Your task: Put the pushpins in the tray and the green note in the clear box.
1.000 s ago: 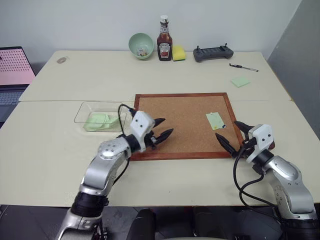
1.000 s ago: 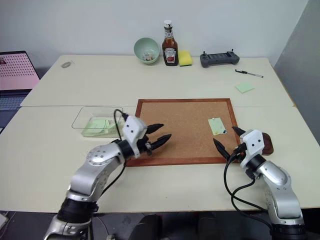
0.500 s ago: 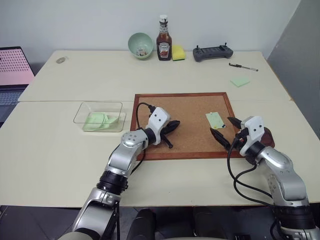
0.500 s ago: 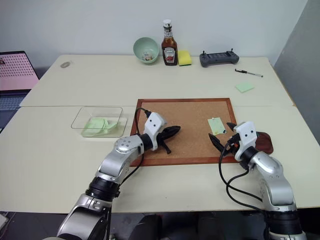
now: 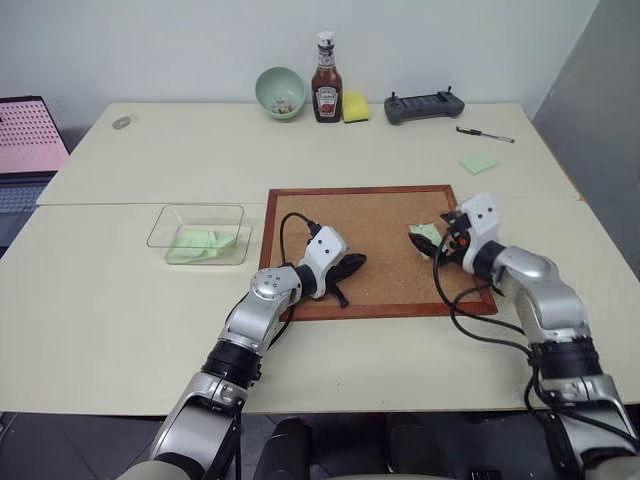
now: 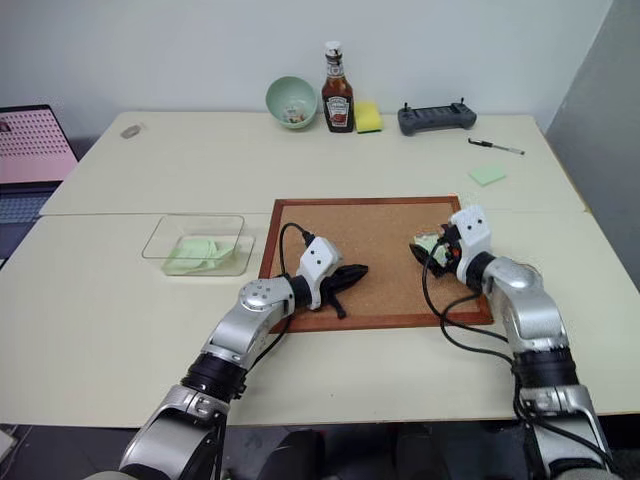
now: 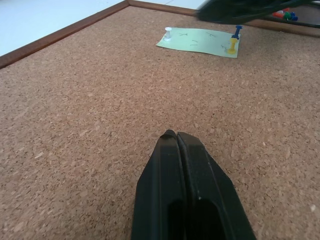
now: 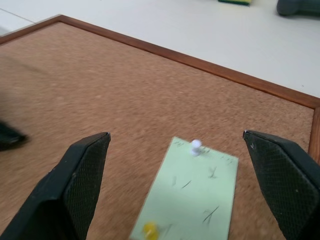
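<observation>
While the green note [image 7: 201, 41] sits pinned right of centre on the corkboard [image 5: 380, 215] | step: right gripper [image 8: 182, 165], fingers wide, lines up on pushpins [image 7: 233, 44] | next: pinch one pin | left gripper [image 7: 176, 137] fingers closed, empty | clear box [image 5: 167, 226], left of centre, holds green slips [image 5: 200, 240]

Ketchup bottle [image 5: 327, 88]: I see a label on its front, but I can't read the wording from here.
Green note [image 7: 199, 41]: I can make out a few faint pen marks, nothing I can read as letters.
Laptop screen [image 5: 30, 133]: I see a dotted pink pattern, no readable text.
</observation>
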